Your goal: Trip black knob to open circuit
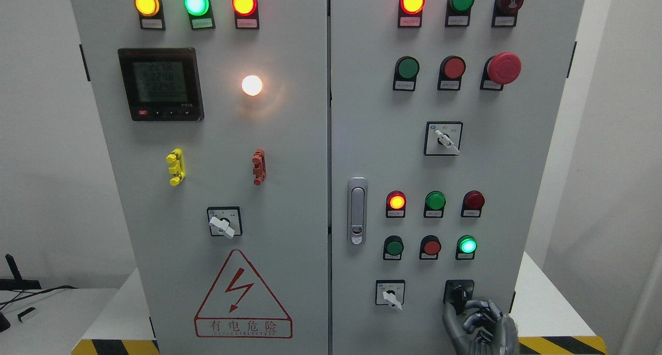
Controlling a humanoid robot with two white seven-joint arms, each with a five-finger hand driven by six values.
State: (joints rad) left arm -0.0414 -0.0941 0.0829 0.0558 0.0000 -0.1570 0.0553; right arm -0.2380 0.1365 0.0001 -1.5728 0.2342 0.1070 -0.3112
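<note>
- Two grey cabinet doors fill the view, rising above and to the left of the right hand, the only hand in sight; the left one is absent.
- Beneath the cabinet, level with the hand's wrist, a white platform with a yellow-and-black hazard strip carries the whole unit; pale walls stand behind on both sides.
- Far up and left of the hand sits a dark digital meter, with a lit white lamp beside it.
- Straight above the hand, rows of indicator lamps and buttons climb the right door, with a red mushroom stop button in the second row from the top.
- Just left of the hand is a small white selector switch.
- At the fingertips sits the black knob, in its black square plate low on the right door.
- Fingers are curled together at the knob's lower edge, touching it; a full clamp cannot be confirmed. Likely the hand approaches from below to turn the knob.
</note>
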